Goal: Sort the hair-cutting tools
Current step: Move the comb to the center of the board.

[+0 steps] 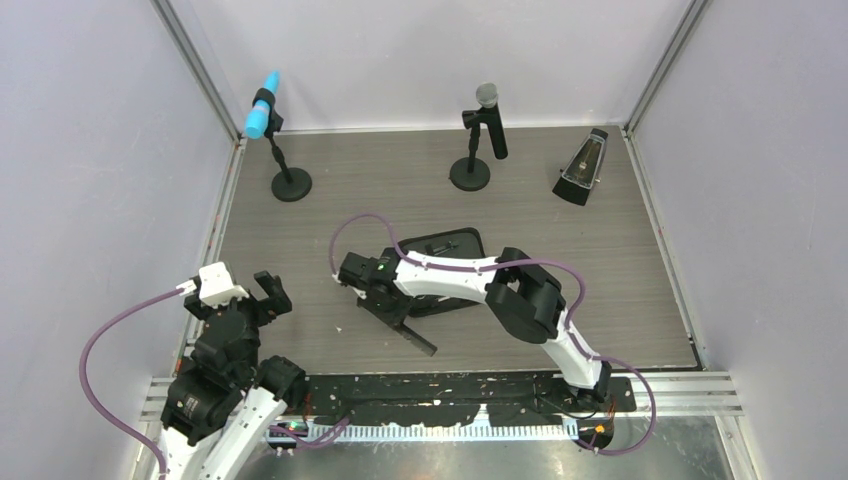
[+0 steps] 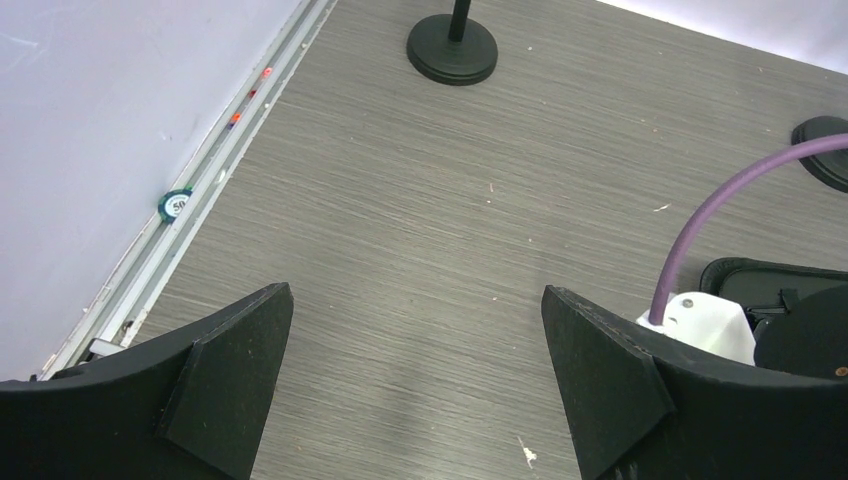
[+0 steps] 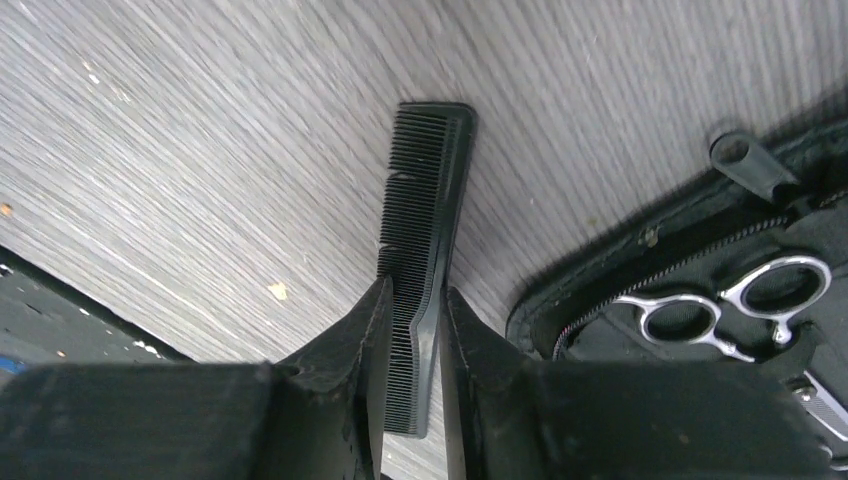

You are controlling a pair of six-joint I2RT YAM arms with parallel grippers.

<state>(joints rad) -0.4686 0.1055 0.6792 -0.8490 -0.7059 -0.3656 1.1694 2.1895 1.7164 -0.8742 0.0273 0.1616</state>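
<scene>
A flat black comb (image 3: pixel 425 200) lies on the grey wood table, and in the top view the comb (image 1: pixel 410 335) runs diagonally toward the near edge. My right gripper (image 3: pixel 415 290) reaches over its far end, one finger against the teeth and the other against the spine, shut on it. Just right of it lies the black zip case (image 3: pixel 600 290), unzipped, with silver scissors (image 3: pixel 735 300) inside. From above, the right gripper (image 1: pixel 375 298) is at the case's (image 1: pixel 445 248) left side. My left gripper (image 2: pixel 415 340) hovers open over bare table at the near left (image 1: pixel 240 292). No hair clips show.
Along the back stand a blue-headed microphone (image 1: pixel 262 105) on a round base (image 1: pixel 291 185), a black microphone (image 1: pixel 487 120) and a metronome (image 1: pixel 582 168). Pale walls close in both sides. A small green chip (image 2: pixel 177 204) sits in the left wall rail.
</scene>
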